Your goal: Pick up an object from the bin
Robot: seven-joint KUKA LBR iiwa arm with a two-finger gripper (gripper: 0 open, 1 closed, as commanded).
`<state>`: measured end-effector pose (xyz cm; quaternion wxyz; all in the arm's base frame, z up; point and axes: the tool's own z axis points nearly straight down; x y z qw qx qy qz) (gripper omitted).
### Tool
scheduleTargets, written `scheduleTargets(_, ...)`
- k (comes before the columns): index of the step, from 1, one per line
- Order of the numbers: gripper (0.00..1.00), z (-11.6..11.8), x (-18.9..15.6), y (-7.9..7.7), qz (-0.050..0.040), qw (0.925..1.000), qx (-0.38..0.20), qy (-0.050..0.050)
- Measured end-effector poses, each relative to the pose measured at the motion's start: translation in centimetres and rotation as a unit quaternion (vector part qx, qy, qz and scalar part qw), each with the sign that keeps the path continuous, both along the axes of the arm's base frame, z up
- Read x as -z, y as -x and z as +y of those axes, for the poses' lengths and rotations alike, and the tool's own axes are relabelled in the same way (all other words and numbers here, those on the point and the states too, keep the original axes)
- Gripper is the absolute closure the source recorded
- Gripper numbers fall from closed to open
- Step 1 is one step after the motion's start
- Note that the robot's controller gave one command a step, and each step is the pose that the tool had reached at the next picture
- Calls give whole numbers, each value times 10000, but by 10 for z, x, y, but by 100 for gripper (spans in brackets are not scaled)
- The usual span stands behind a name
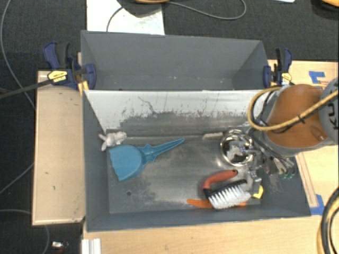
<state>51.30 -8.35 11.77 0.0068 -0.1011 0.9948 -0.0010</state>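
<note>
the arm comes in from the right, its orange cover [294, 115] and looped cables hanging over the right end of the grey bin [169, 62]. the gripper [253, 177] is down low in the bin's right corner, just beside the right end of a brush [229, 196] with white bristles and a red-orange handle, which lies along the front wall. from where i stand i can't tell whether the tool is clenched or released, and nothing shows plainly in its grasp. just behind the brush, near the gripper, sits a shiny round metal cup [234, 146] with a thin handle pointing left. well apart, on the left side of the floor, lies a blue dustpan, handle toward the middle, and a small whitish thing [112, 138] just beside its wide end, by the back wall.
</note>
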Motion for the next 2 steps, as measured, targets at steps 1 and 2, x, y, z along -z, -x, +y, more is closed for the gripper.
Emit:
scheduleTargets(1, 0, -1, -10, -1, -34, 9996, -278, 8)
scheduleTargets(2, 0, 0, -12, 0, -37, 9984, -557, 15)
